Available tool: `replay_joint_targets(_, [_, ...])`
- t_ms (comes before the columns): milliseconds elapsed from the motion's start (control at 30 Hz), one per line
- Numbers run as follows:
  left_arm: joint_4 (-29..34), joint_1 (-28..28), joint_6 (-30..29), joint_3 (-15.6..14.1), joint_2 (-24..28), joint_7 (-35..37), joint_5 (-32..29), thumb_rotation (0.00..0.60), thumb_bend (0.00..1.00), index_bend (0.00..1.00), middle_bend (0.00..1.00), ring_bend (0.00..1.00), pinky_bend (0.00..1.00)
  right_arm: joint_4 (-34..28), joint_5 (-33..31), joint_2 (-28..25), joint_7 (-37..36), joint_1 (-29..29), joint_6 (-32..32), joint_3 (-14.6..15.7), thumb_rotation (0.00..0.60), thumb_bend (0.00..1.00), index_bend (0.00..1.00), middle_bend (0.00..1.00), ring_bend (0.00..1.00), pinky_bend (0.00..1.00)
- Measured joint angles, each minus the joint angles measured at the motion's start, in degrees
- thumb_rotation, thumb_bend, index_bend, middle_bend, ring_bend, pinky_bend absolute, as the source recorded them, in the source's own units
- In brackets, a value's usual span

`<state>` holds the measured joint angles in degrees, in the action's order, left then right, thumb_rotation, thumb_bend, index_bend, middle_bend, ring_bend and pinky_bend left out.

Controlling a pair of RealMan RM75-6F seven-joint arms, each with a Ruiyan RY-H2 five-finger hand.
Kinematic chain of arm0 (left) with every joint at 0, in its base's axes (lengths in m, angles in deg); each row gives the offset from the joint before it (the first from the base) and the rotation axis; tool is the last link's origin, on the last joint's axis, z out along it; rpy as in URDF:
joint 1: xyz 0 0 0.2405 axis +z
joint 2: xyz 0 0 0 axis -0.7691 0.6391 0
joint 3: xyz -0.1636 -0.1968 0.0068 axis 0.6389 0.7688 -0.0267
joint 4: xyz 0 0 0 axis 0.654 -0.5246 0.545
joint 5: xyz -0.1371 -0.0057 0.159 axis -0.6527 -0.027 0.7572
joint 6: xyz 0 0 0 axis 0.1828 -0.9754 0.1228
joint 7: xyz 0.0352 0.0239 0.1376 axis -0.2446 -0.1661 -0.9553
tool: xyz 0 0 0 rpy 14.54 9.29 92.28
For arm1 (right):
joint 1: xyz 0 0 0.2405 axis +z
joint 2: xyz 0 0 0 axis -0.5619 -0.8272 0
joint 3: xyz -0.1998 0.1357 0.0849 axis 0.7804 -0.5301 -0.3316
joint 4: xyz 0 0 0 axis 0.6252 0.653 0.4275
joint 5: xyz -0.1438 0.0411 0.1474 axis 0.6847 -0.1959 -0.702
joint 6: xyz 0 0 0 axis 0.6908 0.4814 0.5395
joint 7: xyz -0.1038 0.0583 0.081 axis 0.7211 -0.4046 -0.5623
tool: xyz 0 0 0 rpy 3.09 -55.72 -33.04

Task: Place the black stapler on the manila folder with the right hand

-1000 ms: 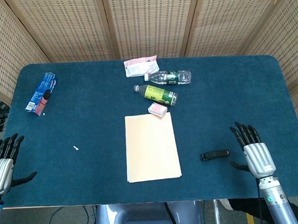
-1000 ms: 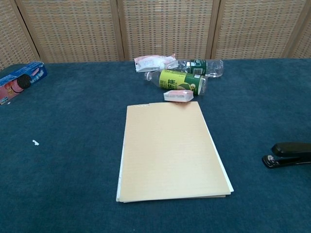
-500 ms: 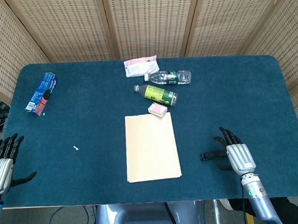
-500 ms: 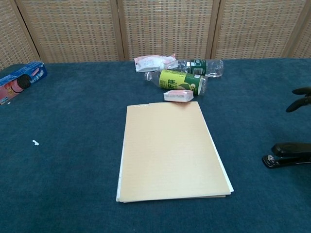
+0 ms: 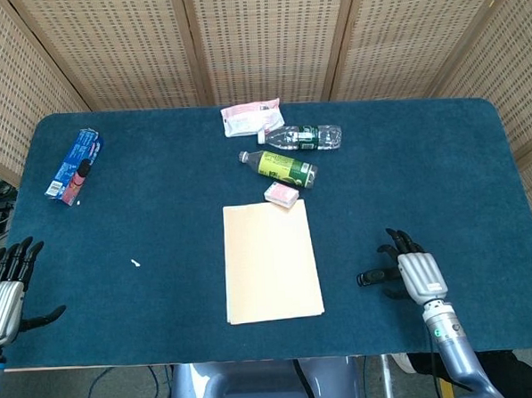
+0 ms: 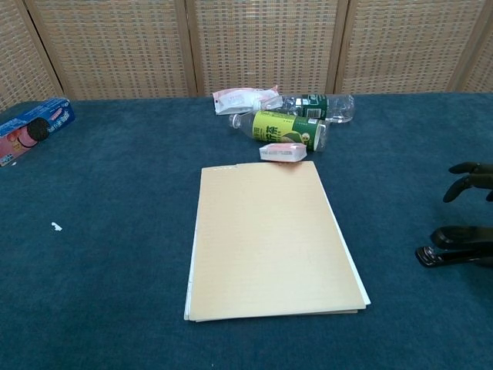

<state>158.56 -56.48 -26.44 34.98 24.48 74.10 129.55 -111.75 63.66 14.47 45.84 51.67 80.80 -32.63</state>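
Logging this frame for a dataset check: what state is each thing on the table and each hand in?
black stapler: closed, lying on the cloth, not lifted
manila folder: closed, flat, small pink-and-white box on its far edge
right hand: over the stapler's rear end, grip not visible
left hand: open, holds nothing
green-label bottle: capped, on its side
clear bottle: on its side

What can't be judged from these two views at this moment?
- Contact: right hand covers the black stapler's rear in the head view; chest view cuts it off at the edge, showing only fingers.
- Left hand: partly cropped in the head view, absent from the chest view.
- Bottle labels: too small to read.
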Motion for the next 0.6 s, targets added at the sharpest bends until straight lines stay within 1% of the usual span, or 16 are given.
replay_joint_targets(300, [0.6,0.2,-0.5,-0.1,0.4,0.1,0.4,0.600,0.00,0.00,0.00,0.00,0.00,2.9,-0.1,2.5,-1.0,0.9,-1.0,0.2,0.600,0.22,0.37,0.17,0.07,0.29])
replay_joint_targets(400, [0.9,0.4,-0.7,-0.2,0.6,0.2,0.4,0.600,0.00,0.00,0.00,0.00,0.00,3.5,-0.4,3.3,-1.0,1.2,-1.5,0.2,0.600,0.25,0.41,0.20,0.10,0.31])
replay_joint_targets(433, [1.0,0.4,-0.9,-0.2,0.8,0.2,0.5,0.600,0.00,0.00,0.00,0.00,0.00,3.9,-0.5,3.6,-1.1,1.3,-1.7,0.1,0.600,0.27,0.43,0.22,0.13,0.33])
replay_joint_targets(500, [1.2,0.5,-1.2,-0.2,1.0,0.5,0.7,0.600,0.00,0.00,0.00,0.00,0.00,4.5,-0.6,4.1,-1.2,1.5,-1.8,0.1,0.600,0.33,0.49,0.30,0.22,0.39])
replay_joint_targets(567, [1.4,0.6,-1.5,-0.2,1.2,1.0,1.0,0.600,0.00,0.00,0.00,0.00,0.00,5.7,-0.6,4.8,-1.2,1.7,-1.9,0.0,0.600,0.39,0.58,0.44,0.38,0.52])
replay_joint_targets(600, [1.4,0.7,-1.6,-0.2,1.3,1.2,1.1,0.600,0.00,0.00,0.00,0.00,0.00,6.3,-0.6,5.2,-1.2,1.8,-1.9,0.0,0.600,0.41,0.62,0.49,0.43,0.56])
